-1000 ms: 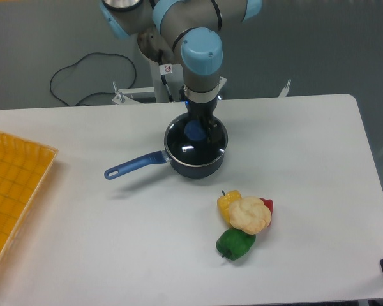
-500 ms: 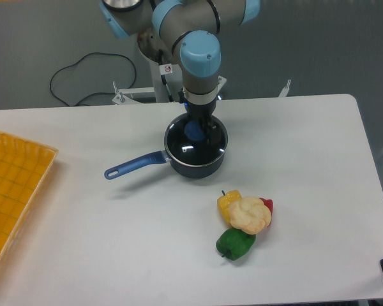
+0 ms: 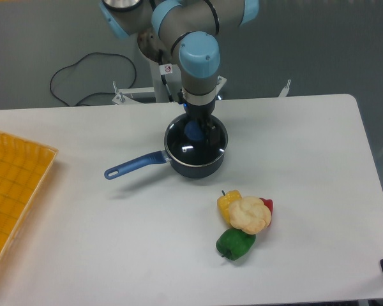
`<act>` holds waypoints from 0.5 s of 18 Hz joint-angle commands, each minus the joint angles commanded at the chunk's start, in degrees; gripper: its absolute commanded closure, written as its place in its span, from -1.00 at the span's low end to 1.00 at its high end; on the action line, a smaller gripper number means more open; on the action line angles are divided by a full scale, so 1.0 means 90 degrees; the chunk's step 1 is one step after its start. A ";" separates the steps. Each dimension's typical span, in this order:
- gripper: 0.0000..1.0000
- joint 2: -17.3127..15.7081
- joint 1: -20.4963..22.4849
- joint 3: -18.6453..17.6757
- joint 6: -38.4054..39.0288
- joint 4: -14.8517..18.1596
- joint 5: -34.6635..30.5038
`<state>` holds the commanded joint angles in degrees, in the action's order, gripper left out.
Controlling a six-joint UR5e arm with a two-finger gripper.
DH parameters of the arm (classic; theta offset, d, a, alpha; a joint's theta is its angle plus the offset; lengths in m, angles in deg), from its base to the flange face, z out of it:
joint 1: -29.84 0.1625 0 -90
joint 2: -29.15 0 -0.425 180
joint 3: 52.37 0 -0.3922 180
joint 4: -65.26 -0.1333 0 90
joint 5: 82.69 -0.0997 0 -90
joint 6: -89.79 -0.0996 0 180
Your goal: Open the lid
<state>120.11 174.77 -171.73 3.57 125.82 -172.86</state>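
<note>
One lid (image 3: 196, 141), still seated on its saucepan (image 3: 195, 164) toward the table's far edge.
Gripper (image 3: 198, 129) down at the blue knob (image 3: 193, 131), arm nearly still over the past second; whether the fingers clamp the knob cannot be told. Lift apparently not yet started. White tabletop (image 3: 306, 159): toy vegetables (image 3: 242, 223) nearer the front edge, yellow tray (image 3: 13, 191) at left edge; grey wall, black cable (image 3: 83, 70) behind.

We count one saucepan (image 3: 195, 162), one lid (image 3: 193, 148), one yellow tray (image 3: 13, 191) at nine o'clock, four play vegetables (image 3: 244, 223).
</note>
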 joint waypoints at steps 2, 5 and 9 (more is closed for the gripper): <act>-0.93 0.0000 -0.0010 0.0000 0.0000 0.0000 0.0000; -0.84 0.0000 -0.0010 -0.0010 0.0000 0.0000 0.0000; -0.66 0.0010 -0.0039 -0.0010 -0.0010 0.0000 0.0000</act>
<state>120.20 174.42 -171.82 3.48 125.82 -172.86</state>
